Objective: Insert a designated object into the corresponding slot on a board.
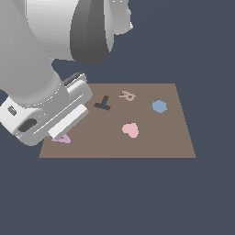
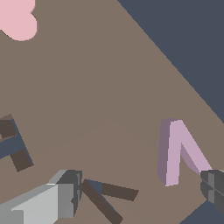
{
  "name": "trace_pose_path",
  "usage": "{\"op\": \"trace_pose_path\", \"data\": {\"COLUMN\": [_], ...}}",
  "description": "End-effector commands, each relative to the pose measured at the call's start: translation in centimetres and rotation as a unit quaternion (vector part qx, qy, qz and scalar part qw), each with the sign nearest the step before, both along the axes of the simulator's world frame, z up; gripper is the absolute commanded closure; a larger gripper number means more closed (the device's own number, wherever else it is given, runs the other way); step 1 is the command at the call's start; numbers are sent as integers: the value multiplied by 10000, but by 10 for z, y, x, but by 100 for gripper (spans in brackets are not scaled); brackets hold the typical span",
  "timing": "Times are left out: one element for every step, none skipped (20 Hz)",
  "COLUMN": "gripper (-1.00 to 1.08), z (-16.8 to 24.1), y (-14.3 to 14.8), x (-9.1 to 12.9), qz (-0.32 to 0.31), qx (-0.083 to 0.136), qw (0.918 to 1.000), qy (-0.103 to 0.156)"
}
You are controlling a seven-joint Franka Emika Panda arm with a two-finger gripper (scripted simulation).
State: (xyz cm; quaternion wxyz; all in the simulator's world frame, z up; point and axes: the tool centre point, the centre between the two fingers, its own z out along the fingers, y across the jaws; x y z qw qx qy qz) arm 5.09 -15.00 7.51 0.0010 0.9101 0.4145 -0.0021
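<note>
The designated object, a pale lilac V-shaped piece [image 2: 177, 151], lies on the brown board [image 2: 109, 87] near the board's edge. In the exterior view the V piece [image 1: 65, 140] peeks out under my gripper [image 1: 58, 136] at the near corner of the board [image 1: 156, 137] on that view's left. My gripper [image 2: 140, 190] is open. One finger [image 2: 65, 194] is beside the dark V-shaped slot [image 2: 107, 199]; the other finger [image 2: 213, 186] touches or nearly touches one arm tip of the V piece. The slot lies between the fingers and is hidden in the exterior view.
A dark T shape [image 1: 103, 103] [image 2: 11, 144], a tan R [image 1: 127, 95], a blue hexagon [image 1: 159, 106] and a pink heart [image 1: 130, 130] [image 2: 17, 19] are spread over the board. Dark floor surrounds the board.
</note>
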Motion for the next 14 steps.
{"op": "trace_pose_path", "data": {"gripper": [-92, -92, -92, -92, -92, -92, -92, -92, -92, -92, -92, -92, -92, -92], "z": [-6, -8, -10, -12, -14, -15, -17, -18, -20, -21, -22, -23, -23, -24], "y": [-6, -8, -10, -12, -14, -15, -16, -17, -18, -19, -20, -20, -21, -21], "x": [9, 12, 15, 18, 21, 24, 26, 28, 31, 33, 34, 36, 37, 38], "qz": [300, 402, 498, 588, 672, 750, 822, 889, 949, 1004, 1052, 1095, 1132, 1163], "qx": [6, 8, 9, 10, 12, 13, 14, 15, 16, 16, 17, 18, 18, 19], "qw": [9995, 9992, 9988, 9983, 9977, 9972, 9966, 9960, 9955, 9949, 9944, 9940, 9936, 9932], "qy": [-6, -7, -8, -9, -10, -10, -11, -11, -12, -12, -13, -13, -13, -13]}}
